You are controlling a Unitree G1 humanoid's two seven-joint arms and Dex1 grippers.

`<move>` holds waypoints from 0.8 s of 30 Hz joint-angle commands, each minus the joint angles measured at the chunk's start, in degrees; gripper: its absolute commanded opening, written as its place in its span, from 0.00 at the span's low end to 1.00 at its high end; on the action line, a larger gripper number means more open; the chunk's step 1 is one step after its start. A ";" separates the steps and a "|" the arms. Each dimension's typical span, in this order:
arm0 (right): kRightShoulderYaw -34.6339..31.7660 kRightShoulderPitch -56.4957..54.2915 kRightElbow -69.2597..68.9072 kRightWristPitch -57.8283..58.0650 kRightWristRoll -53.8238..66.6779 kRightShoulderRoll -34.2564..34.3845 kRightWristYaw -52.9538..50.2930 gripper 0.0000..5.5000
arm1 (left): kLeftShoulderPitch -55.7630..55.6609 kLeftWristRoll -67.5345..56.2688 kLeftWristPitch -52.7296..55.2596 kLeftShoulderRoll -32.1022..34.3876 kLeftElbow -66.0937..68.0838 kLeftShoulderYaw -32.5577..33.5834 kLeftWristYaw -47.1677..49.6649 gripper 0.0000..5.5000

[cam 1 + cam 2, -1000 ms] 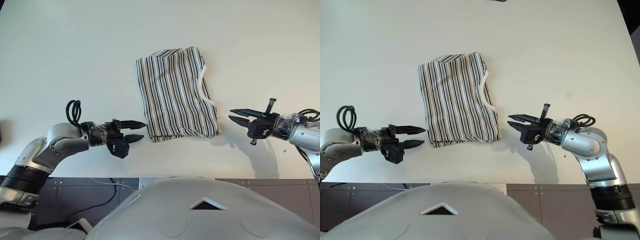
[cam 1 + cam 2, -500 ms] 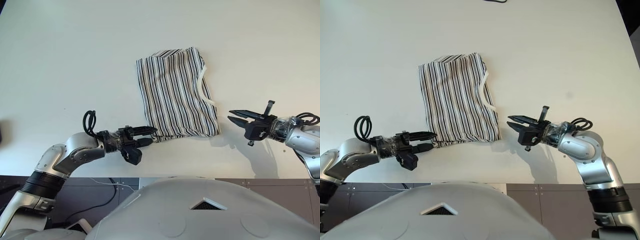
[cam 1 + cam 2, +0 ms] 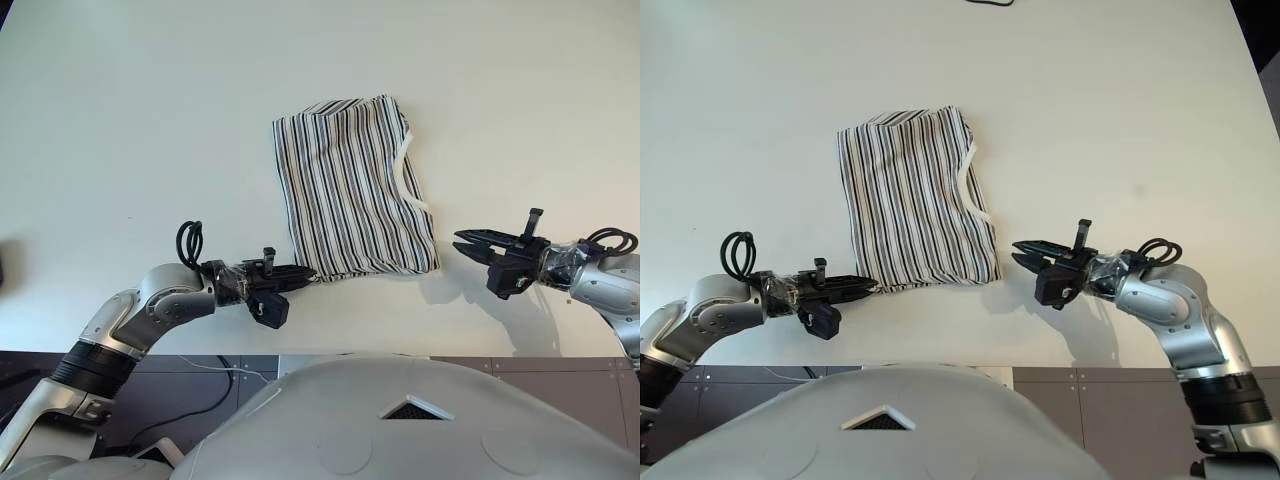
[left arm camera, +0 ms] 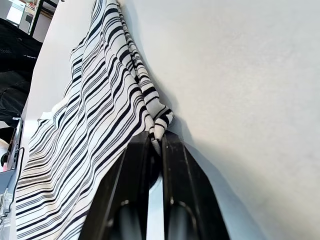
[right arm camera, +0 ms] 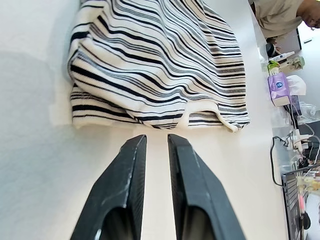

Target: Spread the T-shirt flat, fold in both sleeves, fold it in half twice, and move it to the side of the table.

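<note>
Currently: striped T-shirt (image 3: 350, 190), folded, middle of table (image 3: 150, 120); soft, light, limp, best taken at corners; left tool (image 3: 310, 272) clamped on near left corner; right tool (image 3: 462, 240) beside opposite corner, jaws slightly apart.

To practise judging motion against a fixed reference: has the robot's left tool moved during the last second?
Yes. The left tool has moved toward the robot's right, reaching the near left corner of the T-shirt, which lay still.
</note>
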 commanded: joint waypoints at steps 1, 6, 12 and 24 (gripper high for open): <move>1.73 1.18 2.41 -8.25 -5.88 -2.18 -2.16 0.23 | 1.07 -0.55 0.52 2.55 1.34 -0.30 -3.02 0.02; 5.34 -0.01 5.11 -15.03 -16.82 -1.41 -6.09 0.34 | -0.22 -2.19 -0.41 3.13 1.42 -0.71 -4.98 0.02; 10.03 -5.45 9.92 -14.25 -22.84 0.59 -9.22 0.34 | -1.56 -2.94 -0.86 2.84 1.68 -1.21 -7.01 0.02; 15.43 -9.75 10.69 -14.05 -24.82 0.96 -12.26 0.34 | -3.15 -3.00 -1.44 2.19 2.91 -1.63 -8.34 0.02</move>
